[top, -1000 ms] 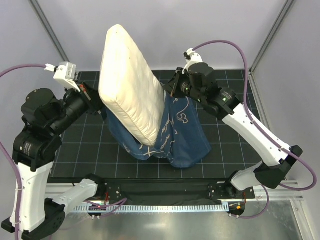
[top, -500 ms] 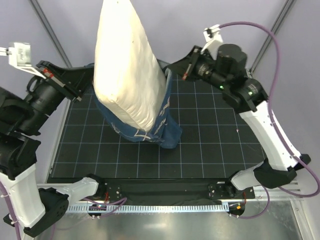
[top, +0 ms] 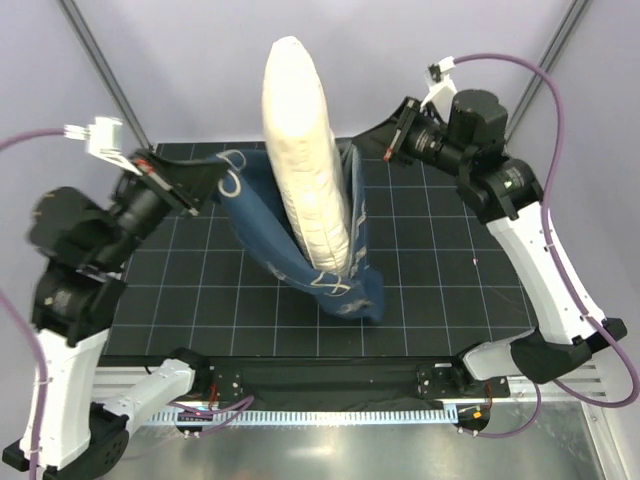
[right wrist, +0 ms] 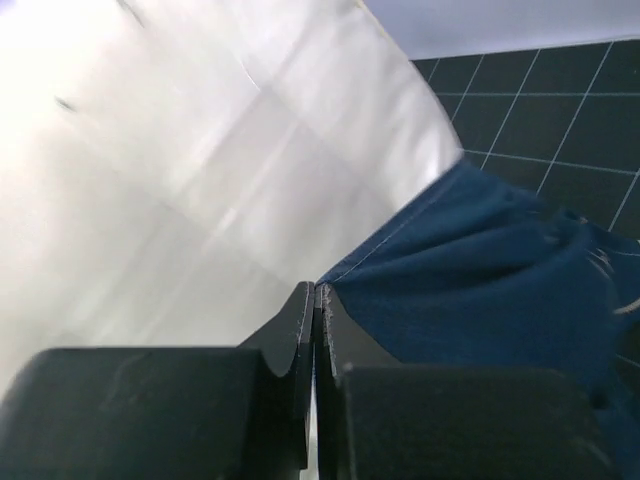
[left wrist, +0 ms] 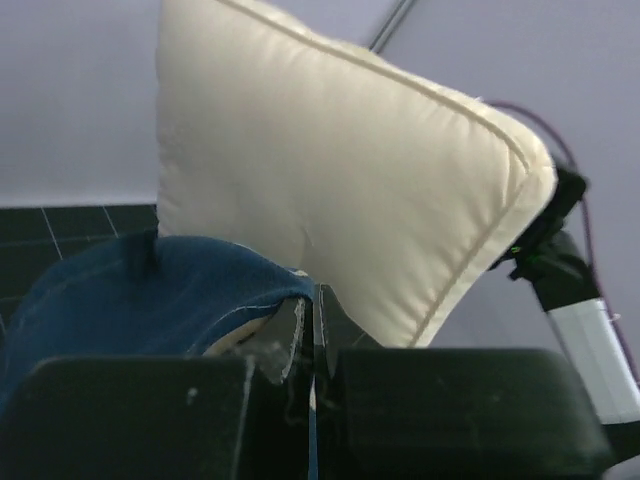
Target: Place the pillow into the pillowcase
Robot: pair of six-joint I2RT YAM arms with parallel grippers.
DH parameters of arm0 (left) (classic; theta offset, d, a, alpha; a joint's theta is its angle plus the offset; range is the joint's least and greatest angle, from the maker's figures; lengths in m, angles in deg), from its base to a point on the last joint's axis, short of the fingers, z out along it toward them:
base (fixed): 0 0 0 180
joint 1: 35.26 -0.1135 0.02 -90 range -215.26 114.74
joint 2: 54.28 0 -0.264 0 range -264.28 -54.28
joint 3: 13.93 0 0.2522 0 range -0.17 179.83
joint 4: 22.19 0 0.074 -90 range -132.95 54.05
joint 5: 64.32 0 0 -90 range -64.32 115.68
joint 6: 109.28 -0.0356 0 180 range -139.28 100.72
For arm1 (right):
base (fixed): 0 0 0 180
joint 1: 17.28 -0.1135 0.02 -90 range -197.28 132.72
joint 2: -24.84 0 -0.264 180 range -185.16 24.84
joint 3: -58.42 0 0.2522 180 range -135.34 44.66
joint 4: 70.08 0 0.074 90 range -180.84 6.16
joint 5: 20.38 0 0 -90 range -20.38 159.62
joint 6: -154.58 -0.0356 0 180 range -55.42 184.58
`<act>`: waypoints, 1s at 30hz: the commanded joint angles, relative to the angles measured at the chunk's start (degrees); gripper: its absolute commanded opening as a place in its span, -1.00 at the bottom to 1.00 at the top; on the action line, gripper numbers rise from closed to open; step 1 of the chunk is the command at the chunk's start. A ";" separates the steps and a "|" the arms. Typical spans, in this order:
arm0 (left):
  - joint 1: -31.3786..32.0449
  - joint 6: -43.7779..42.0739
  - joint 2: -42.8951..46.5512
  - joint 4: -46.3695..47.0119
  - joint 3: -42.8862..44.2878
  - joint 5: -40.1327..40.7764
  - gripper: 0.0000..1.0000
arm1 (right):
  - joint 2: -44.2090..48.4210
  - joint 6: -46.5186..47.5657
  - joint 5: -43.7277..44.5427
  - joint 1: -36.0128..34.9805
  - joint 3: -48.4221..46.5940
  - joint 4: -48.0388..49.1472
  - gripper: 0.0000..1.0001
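The cream-white pillow stands on end, its lower part inside the navy-blue pillowcase with white line drawings, which hangs down to the mat. My left gripper is shut on the left edge of the pillowcase's open mouth; the left wrist view shows the pillowcase hem pinched at the left gripper, with the pillow behind. My right gripper is shut on the right edge; the right wrist view shows the pillowcase pinched at the right gripper, beside the pillow.
A black gridded mat covers the table. Grey walls and metal frame posts stand behind. A slotted rail runs along the near edge by the arm bases.
The pillow has turned edge-on and shifted right toward the centre. The pillowcase mouth has spread wider between the grippers. My left arm has risen and my right gripper has moved slightly right.
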 commanded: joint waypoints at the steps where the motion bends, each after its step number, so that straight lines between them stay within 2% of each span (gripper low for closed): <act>1: -0.09 4.51 4.81 14.25 -15.01 -0.50 -0.99 | 2.55 -0.36 -0.75 1.23 -15.95 4.04 -0.92; 3: -0.09 5.48 6.22 16.83 -18.27 -1.03 -0.99 | 1.50 -0.27 -0.22 1.23 -21.14 2.89 -0.92; 6: -0.18 4.26 5.88 16.93 -14.70 -1.64 -0.99 | 1.31 -0.45 -1.62 1.32 -19.59 2.44 -0.92; 7: -0.09 2.86 4.74 16.32 -12.42 -1.91 -0.99 | 2.27 -0.45 -1.71 1.32 -17.49 3.23 -0.92; 11: -0.18 -0.84 0.61 10.44 6.79 -2.52 -0.99 | 6.58 -1.76 -0.83 1.23 3.91 10.95 -0.92; 15: -0.09 -0.76 -2.82 7.88 16.25 -4.36 -0.99 | 6.24 -2.64 -0.83 1.31 12.15 15.45 -0.92; 17: -0.09 -0.14 -2.65 7.87 15.56 -5.25 -0.99 | 4.84 -2.91 -1.36 1.49 11.90 15.89 -0.92; 19: -0.09 -0.05 -1.17 8.48 10.04 -4.99 -0.99 | 3.96 -3.70 -2.58 1.93 10.06 15.72 -0.92; 20: -0.18 0.03 -0.03 9.10 6.97 -3.85 -0.99 | 3.43 -3.70 -2.68 2.10 6.56 15.28 -0.92; 21: -0.18 0.21 2.94 11.11 -0.29 -3.15 -0.99 | 3.25 -3.44 -2.59 2.19 4.27 13.71 -0.92; 24: -0.09 1.61 7.44 14.46 -11.91 -1.82 -0.99 | 1.85 -1.95 -0.84 2.63 -9.76 8.80 -0.92; 27: -0.09 2.05 9.56 15.43 -15.64 -1.21 -0.99 | 0.88 -1.59 -0.31 2.72 -15.95 6.58 -0.92; 30: -0.18 1.88 8.35 14.65 -12.51 -0.77 -0.99 | 0.87 -1.94 -0.48 2.72 -18.70 5.70 -0.92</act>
